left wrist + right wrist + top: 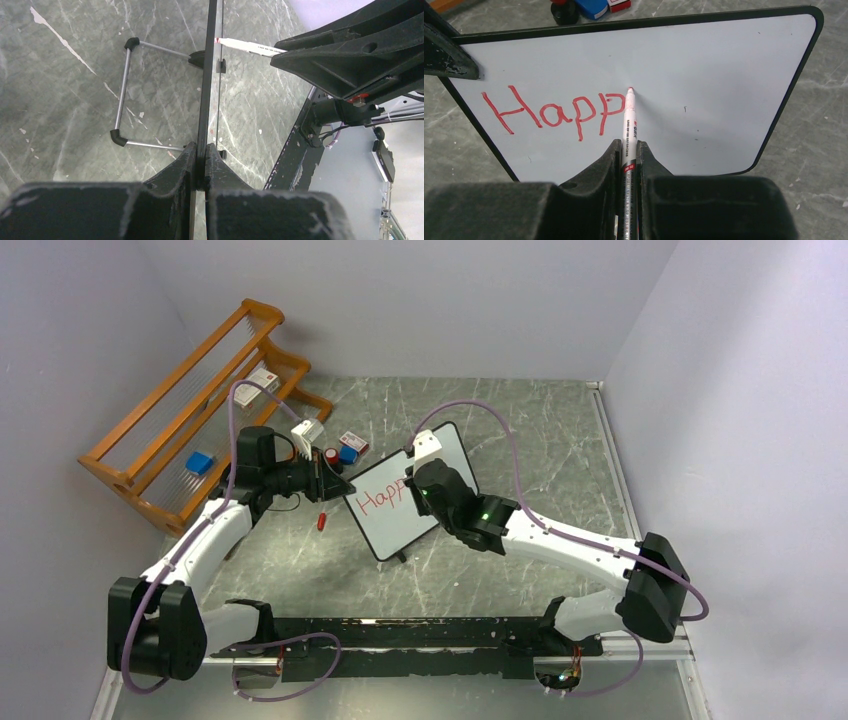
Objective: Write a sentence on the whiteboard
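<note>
Right gripper point(628, 150): closed on red marker point(629, 120), tip touching whiteboard point(704, 75) at 3 o'clock of sentence point(554, 112), reading "Happ". Whiteboard stands mid table point(560, 440); left gripper point(201, 155) pinches its 9 o'clock edge. Step: mid-word. Next, likely: following letter rightward, light pressure.

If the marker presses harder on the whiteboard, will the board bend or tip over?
Probably stiff: the whiteboard looks straight edge-on. Likely light and tippy on its thin wire stand; the left end effector clamped on its edge probably steadies it.
</note>
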